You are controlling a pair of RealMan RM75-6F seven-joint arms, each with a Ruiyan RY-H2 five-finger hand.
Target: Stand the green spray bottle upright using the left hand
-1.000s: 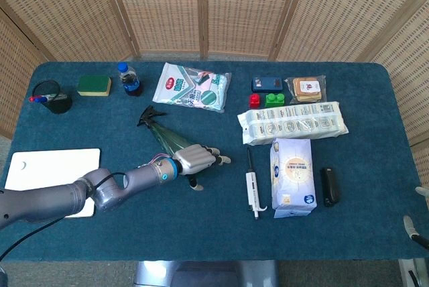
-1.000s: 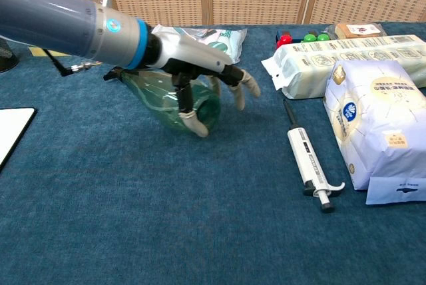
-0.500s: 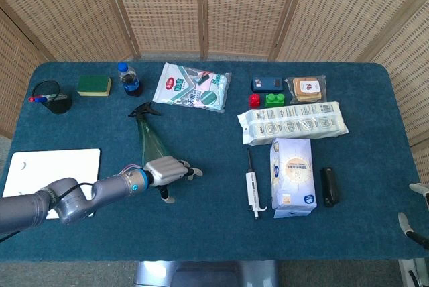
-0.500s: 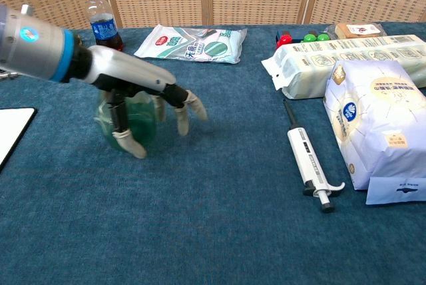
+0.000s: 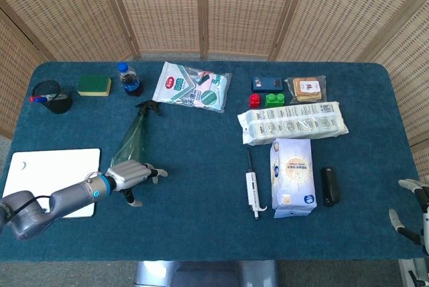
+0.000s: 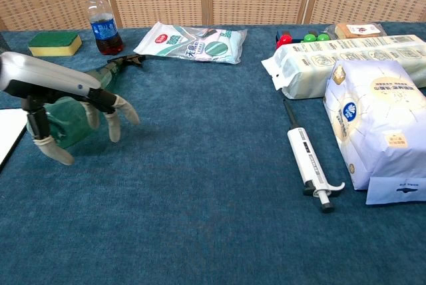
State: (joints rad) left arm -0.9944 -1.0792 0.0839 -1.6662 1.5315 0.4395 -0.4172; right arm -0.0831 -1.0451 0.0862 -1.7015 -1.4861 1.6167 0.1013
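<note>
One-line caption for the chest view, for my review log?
Left robot hand arched over the base of the green spray bottle, which lies tilted on the blue table, nozzle toward the soda bottle.

the green spray bottle (image 5: 131,141) looks like clear glossy plastic, the left hand (image 5: 131,176) smooth silvery metal with pale matt fingertips (image 6: 57,154), the table (image 5: 201,226) matt blue felt-like cloth, and the screen (image 5: 241,5) woven cane.

A translucent green spray bottle (image 5: 131,138) with a black nozzle lies on a deep teal tablecloth (image 5: 201,226). A silver-grey left hand (image 5: 131,174) with pale fingertips covers its base; at 11 o'clock sits a green-and-yellow sponge (image 5: 94,85) and blue-capped bottle (image 5: 128,78).
</note>
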